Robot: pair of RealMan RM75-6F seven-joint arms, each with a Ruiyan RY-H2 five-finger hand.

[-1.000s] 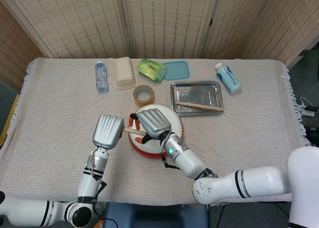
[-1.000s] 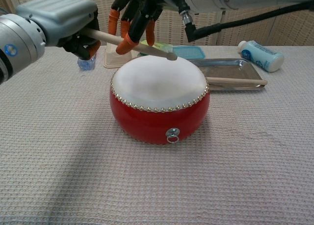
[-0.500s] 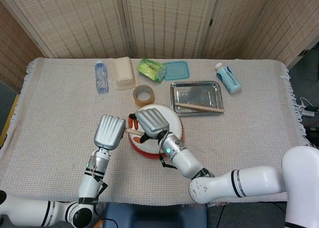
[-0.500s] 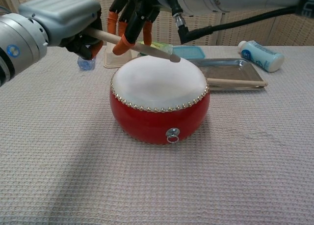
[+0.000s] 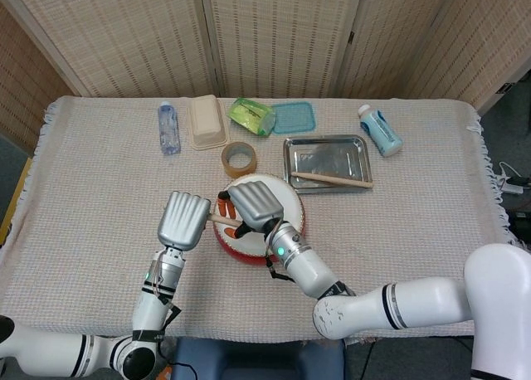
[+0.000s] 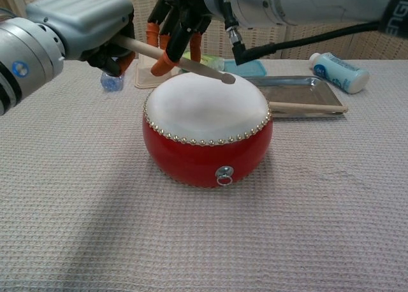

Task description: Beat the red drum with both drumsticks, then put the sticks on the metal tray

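The red drum with its white head stands mid-table, partly hidden under my right hand in the head view. My left hand grips the butt of a wooden drumstick, which slants down to the right with its tip just over the drum's far edge. My right hand hangs above the stick's middle, its orange-tipped fingers spread on either side of it and one fingertip touching it. A second drumstick lies across the front of the metal tray, behind and to the right of the drum.
Along the back stand a water bottle, a beige box, a green packet and a teal lid. A tape roll lies just behind the drum. A white and blue bottle lies right of the tray.
The held stick's tip has slid a little right and lower over the drum's far edge. My right hand has shifted slightly above it; the left hand keeps its grip.
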